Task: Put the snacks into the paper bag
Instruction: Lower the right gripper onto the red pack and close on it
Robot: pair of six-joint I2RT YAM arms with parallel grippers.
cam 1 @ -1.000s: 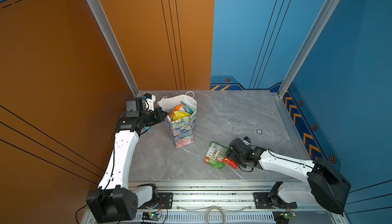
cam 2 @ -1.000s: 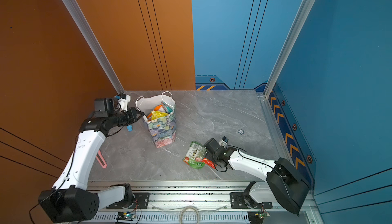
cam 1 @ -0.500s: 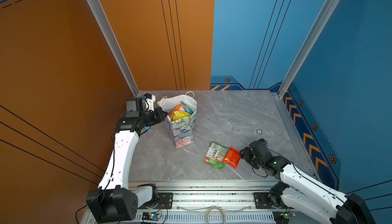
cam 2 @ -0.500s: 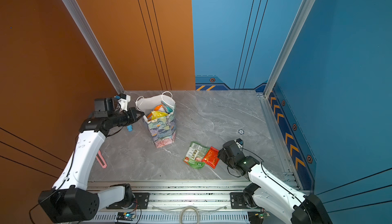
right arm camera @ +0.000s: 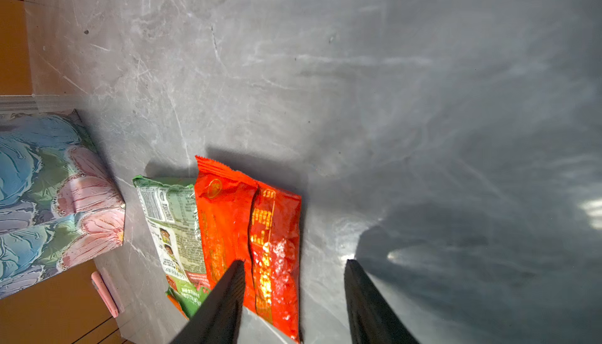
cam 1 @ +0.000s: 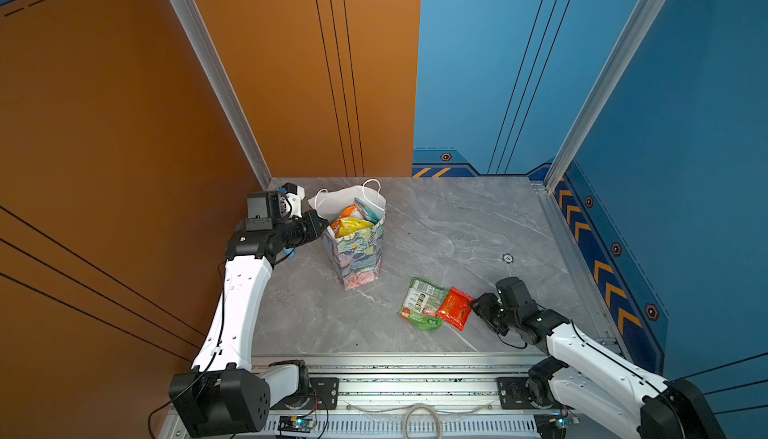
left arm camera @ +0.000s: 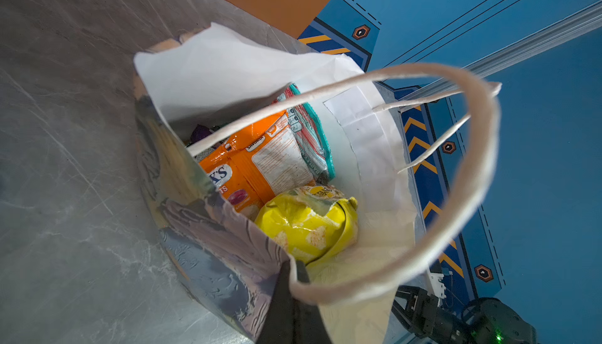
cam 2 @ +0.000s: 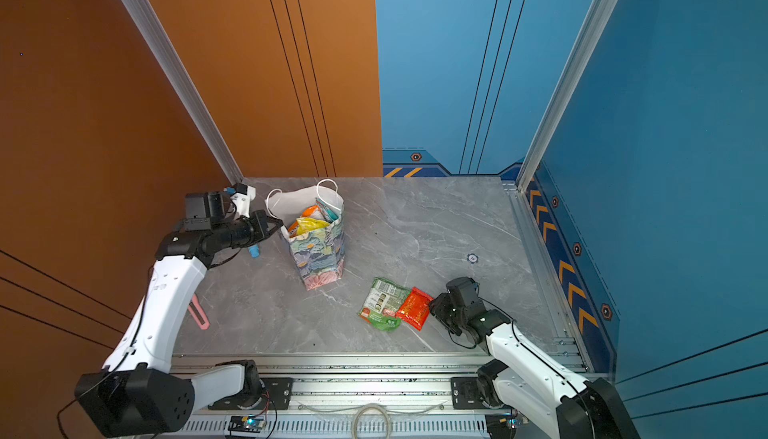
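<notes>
Right gripper [right arm camera: 294,262] is down low over the table [cam 1: 457,229], jaws standing partly apart and nothing caught between them. One finger lies over the near end of the red packet [right arm camera: 260,228], and its partner sits out over bare stone past that packet's long edge, so it straddles the edge without a grip. Pressed up against the red packet's other side, a little further from the jaws, is the green packet [right arm camera: 176,222]. The two touch, and the red one seems to overlap it. Those are the only snacks I can see out on the table, both within easy reach of this gripper. Beyond them, well apart from the jaws, stands the paper bag [cam 1: 359,254], upright with its mouth open. Over there the left gripper [left arm camera: 293,266] is clamped on the bag's rim, pinching the paper beside a cord handle. Right in front of it, inside the bag, we've got an orange packet [left arm camera: 260,163], a yellow packet [left arm camera: 306,225], a teal-edged packet [left arm camera: 312,137] and a scrap of purple wrapper [left arm camera: 200,132] deeper down. How many more lie underneath I can't tell. So by my reading the job is well along: most of the load is bagged, two packets are left, and the red one looks to be next, with the pick not yet made.
</notes>
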